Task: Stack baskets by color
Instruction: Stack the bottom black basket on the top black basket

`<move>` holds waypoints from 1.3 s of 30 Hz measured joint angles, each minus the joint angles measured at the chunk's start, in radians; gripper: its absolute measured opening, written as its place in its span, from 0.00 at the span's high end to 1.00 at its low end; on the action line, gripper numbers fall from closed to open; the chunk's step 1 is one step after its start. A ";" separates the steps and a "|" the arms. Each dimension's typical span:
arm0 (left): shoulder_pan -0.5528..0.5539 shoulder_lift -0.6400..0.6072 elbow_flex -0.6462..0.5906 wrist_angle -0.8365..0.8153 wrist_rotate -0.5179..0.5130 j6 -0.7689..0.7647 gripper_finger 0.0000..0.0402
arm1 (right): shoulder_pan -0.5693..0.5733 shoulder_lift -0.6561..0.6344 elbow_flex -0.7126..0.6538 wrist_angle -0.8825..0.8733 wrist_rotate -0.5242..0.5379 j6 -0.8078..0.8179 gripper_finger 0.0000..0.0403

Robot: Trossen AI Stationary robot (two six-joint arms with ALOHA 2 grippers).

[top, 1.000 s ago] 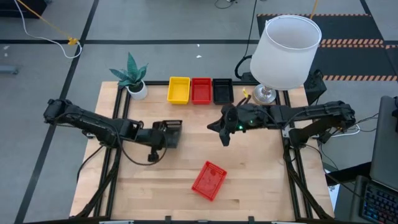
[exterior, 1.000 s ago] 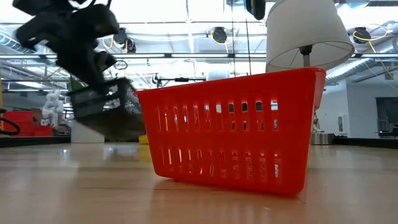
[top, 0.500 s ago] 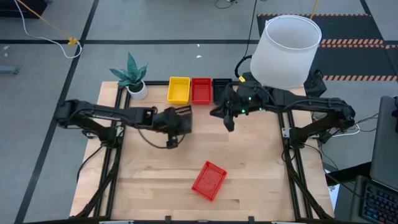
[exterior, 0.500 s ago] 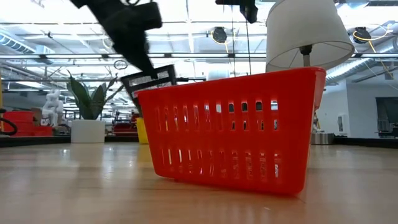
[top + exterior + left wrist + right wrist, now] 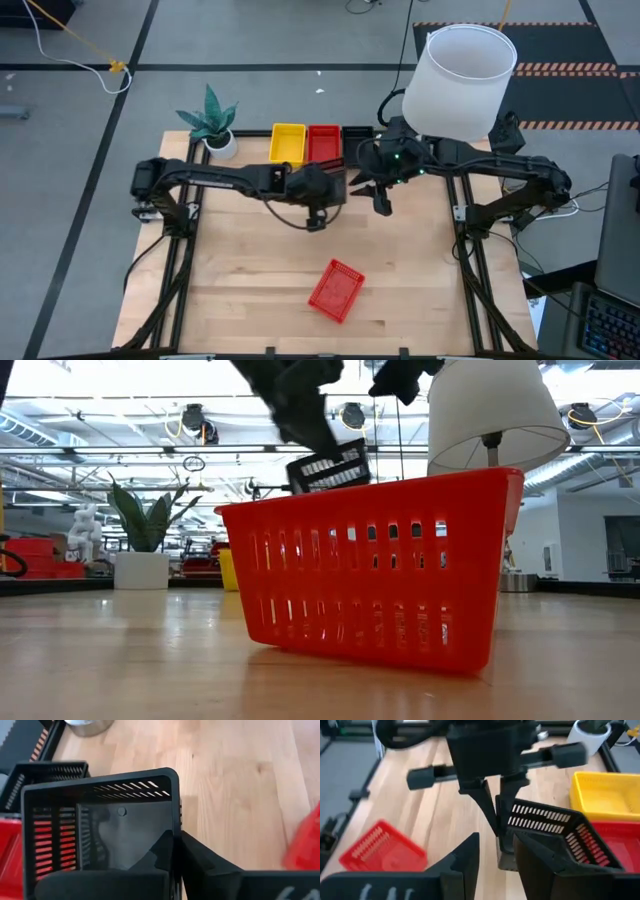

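The left hand (image 5: pixel 335 186) is holding a black basket (image 5: pixel 100 827) by its wall, fingers pinched narrow across the mesh, carrying it in the air just in front of the row of baskets along the counter's (image 5: pixel 250 270) back edge. That row is showing a yellow basket (image 5: pixel 287 144), a red basket (image 5: pixel 323 145) and a black stack (image 5: pixel 357 133). The right hand (image 5: pixel 380 190) is hovering just beside the carried basket, its fingers parted and gripping nothing. A loose red basket (image 5: pixel 335 290) is lying tilted well in front of the row, nearer the counter's front edge.
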 joint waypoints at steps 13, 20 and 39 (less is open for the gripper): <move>-0.023 0.137 0.201 -0.002 -0.082 -0.003 0.94 | -0.015 0.044 0.000 -0.138 0.030 -0.064 0.71; -0.029 0.136 0.202 -0.008 -0.098 -0.024 0.98 | -0.015 0.044 0.000 -0.166 0.035 -0.112 0.71; -0.030 0.136 0.201 0.004 -0.091 -0.023 0.94 | -0.015 0.112 0.000 -0.134 0.029 -0.168 0.71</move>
